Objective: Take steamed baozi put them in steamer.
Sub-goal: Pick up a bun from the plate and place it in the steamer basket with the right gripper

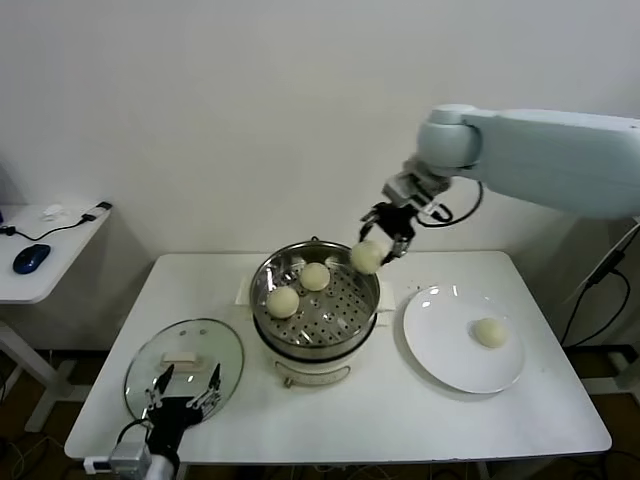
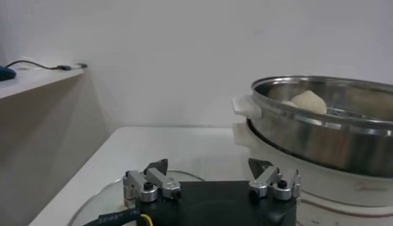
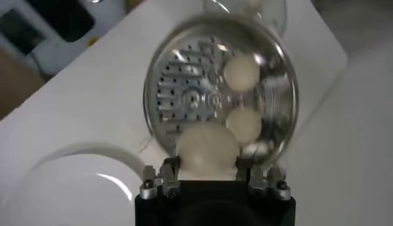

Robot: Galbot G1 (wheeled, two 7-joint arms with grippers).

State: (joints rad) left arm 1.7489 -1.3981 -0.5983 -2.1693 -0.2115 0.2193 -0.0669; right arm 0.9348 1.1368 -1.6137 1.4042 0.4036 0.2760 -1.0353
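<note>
Your right gripper (image 1: pixel 382 240) hangs over the far right rim of the steamer (image 1: pixel 315 340), its fingers pinching one steamed baozi (image 1: pixel 366 256) clear of the tray. From the right wrist camera that bun (image 3: pixel 207 149) sits squarely between the finger blocks, with the perforated tray (image 3: pixel 184 98) directly beyond it.

Two more buns already lie inside the steamer, one toward the back (image 1: pixel 315 276) and one nearer the left front (image 1: pixel 283 301); they are apart from each other and leave the right half of the tray bare under your held bun. The fourth bun (image 1: pixel 490 332) rests on the white plate (image 1: pixel 440 360), which stands just to the right of the steamer.

The glass lid (image 1: pixel 170 350) lies flat on the worktop to the left of the steamer, cream handle up. Your left gripper (image 1: pixel 183 392) is parked well above the lid's near edge, fingers spread wide and holding nothing; its wrist camera shows the two fingertips (image 2: pixel 156 169) apart above the glass, with the steamer's steel wall (image 2: pixel 319 138) and cream side handle (image 2: pixel 245 105) close by.

The white worktop (image 1: pixel 300 420) stands against a plain white wall. Off to the left a separate side table (image 1: pixel 45 260) carries a blue mouse (image 1: pixel 31 257) and a cable.
</note>
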